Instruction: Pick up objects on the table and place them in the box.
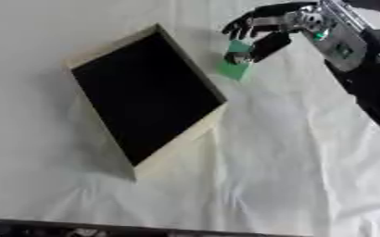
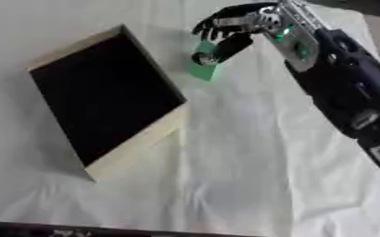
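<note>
A flat green object (image 1: 235, 68) sits on the cloth under my right hand (image 1: 262, 30), just off the box's far right corner. The thumb (image 1: 262, 46) is in front of it and the curled fingers (image 1: 240, 28) sit behind its top. The box (image 1: 144, 95) is shallow, with pale wooden walls and a dark inside, and lies askew on the white cloth at centre left. I see nothing inside it. My left hand shows in neither view.
A rumpled white cloth (image 1: 290, 157) covers the table. My right forearm (image 2: 339, 88) runs down the right side of the view. The table's dark front edge (image 1: 104, 229) lies along the bottom.
</note>
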Controlling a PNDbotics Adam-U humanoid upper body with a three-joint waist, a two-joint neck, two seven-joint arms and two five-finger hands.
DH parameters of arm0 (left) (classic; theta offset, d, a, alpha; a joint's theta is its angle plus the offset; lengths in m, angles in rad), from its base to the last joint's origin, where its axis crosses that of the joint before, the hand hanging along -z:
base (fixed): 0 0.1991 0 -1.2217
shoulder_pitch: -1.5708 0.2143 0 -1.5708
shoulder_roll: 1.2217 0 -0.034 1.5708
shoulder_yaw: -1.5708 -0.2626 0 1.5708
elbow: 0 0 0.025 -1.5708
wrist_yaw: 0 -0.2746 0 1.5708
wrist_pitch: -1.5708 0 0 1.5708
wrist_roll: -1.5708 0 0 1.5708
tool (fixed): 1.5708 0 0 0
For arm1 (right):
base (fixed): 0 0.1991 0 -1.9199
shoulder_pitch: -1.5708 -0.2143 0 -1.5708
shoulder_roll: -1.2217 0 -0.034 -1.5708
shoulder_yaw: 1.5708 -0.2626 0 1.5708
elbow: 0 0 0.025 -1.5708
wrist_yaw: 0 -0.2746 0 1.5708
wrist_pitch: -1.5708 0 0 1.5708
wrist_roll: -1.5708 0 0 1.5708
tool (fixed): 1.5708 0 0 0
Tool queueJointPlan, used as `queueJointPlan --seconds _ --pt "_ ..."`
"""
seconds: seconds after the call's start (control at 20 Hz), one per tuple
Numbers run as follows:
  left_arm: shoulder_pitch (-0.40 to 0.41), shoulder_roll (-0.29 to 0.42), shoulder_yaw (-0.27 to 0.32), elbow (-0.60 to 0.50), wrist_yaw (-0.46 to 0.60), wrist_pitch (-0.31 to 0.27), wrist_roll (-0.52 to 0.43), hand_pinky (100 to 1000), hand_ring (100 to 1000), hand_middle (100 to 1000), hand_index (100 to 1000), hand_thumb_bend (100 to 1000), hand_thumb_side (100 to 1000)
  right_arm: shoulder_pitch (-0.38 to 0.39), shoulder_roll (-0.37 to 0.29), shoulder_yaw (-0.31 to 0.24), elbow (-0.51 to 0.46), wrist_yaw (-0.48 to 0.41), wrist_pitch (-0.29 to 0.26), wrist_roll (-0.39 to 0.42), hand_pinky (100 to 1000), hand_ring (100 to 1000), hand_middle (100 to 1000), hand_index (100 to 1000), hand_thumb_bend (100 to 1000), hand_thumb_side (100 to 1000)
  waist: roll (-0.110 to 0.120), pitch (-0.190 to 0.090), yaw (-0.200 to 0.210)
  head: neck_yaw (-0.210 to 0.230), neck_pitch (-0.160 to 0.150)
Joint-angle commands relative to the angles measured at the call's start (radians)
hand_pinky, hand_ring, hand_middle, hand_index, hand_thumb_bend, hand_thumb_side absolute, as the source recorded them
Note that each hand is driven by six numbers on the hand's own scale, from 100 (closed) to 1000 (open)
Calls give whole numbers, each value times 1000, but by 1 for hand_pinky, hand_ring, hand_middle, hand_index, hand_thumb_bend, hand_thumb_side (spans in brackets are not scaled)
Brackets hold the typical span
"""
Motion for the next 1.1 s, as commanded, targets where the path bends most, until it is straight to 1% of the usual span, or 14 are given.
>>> queueJointPlan --seconds 0.05,0.3,0.4,0.45,0.55,0.6,0.65,0.7,0.75,0.85,0.95,1.1 --pt "-8 5 0 -20 -2 0 -4 580 679 681 773 100 648 -10 -14 -13 14 17 -7 2 806 835 793 986 269 739 8 -18 0 1 6" --pt "-10 4 0 -20 0 -1 -6 581 679 681 773 100 647 -10 -13 -12 23 39 -18 14 805 843 800 987 299 700 10 -19 -1 0 5" --pt "-11 4 -1 -20 0 0 -7 580 679 681 773 100 647 -8 -11 -13 29 43 -22 18 783 833 791 980 297 674 11 -19 -1 1 6" --pt "-11 4 -1 -20 1 0 -7 581 680 681 773 100 646 -7 -10 -13 31 42 -24 19 749 818 781 968 285 651 11 -19 -1 2 6" --pt "-11 5 0 -20 1 0 -7 581 680 681 773 100 645 -8 -9 -16 32 28 -25 20 714 799 760 938 252 603 12 -19 -1 3 8" --pt "-11 5 -1 -20 1 0 -8 581 680 681 773 100 646 -10 -9 -16 30 19 -24 19 709 794 756 932 245 594 12 -19 -1 3 9" --pt "-11 5 -1 -20 1 0 -9 581 681 681 772 100 647 -12 -9 -16 27 8 -22 16 688 776 730 909 198 576 12 -19 -1 3 10" --pt "-11 5 -1 -20 0 0 -9 581 681 681 772 100 648 -14 -9 -17 22 -5 -18 11 674 764 713 894 174 580 12 -19 -2 4 11" --pt "-11 5 -1 -20 0 1 -10 582 681 681 772 100 649 -16 -9 -17 16 -18 -13 5 655 749 690 871 149 563 12 -19 -2 5 12" --pt "-11 6 -1 -20 0 2 -10 582 681 681 772 100 649 -20 -11 -15 6 -40 -1 -9 621 728 653 852 118 539 12 -19 -3 5 13" --pt "-11 6 -1 -20 0 2 -10 582 682 681 772 100 649 -22 -12 -13 -3 -57 10 -23 594 711 624 834 100 467 12 -19 -4 6 12" --pt "-11 5 -1 -20 0 3 -11 582 682 680 772 100 649 -20 -11 -10 -6 -74 29 -46 567 688 601 813 100 410 13 -21 -3 5 10"
